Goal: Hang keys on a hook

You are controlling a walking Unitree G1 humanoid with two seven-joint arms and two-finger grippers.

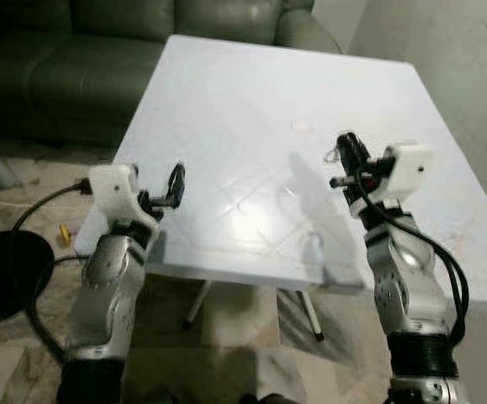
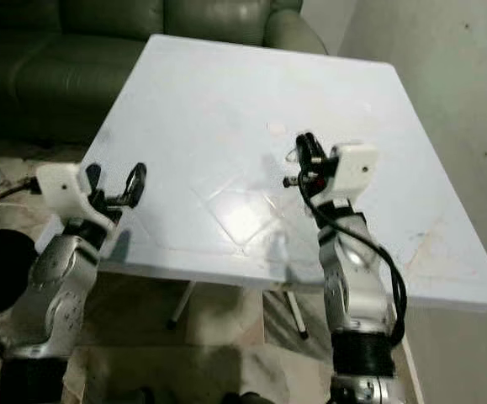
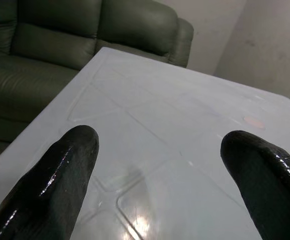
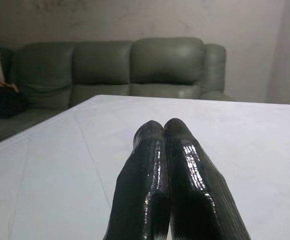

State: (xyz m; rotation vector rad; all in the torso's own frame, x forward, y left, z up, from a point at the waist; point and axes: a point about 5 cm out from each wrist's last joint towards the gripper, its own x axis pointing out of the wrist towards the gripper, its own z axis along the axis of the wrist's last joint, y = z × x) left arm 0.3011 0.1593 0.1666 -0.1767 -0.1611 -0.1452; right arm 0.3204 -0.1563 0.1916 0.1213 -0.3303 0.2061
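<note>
I stand at the near edge of a white table (image 1: 251, 101) with a green sofa (image 1: 100, 50) beyond its far side and a pale wall (image 1: 445, 50) to the right. My left gripper (image 1: 174, 187) hovers over the near left corner of the table with its 2 fingers (image 3: 54, 185) spread wide apart and nothing between them. My right gripper (image 2: 307, 156) is raised over the middle right of the table, its fingers (image 4: 155, 175) pressed together tip to tip; a thin pale loop beside them in the head views seems to be held in my fingers; it could be a ring or a wire, but it is too small and blurred for me to say. I see no keys that I can be sure of on the table, and no hook on the wall or anywhere else before me. A small faint pinkish spot (image 1: 301, 127) lies on the far part of the table, too indistinct to name. By my judgement the task is at its start or barely under way: something seems to be already in my right gripper, though I cannot tell whether it is the keys, the hook has yet to be found, and the hanging itself is all left to do. No brand, label or writing can be read on anything here.
</note>
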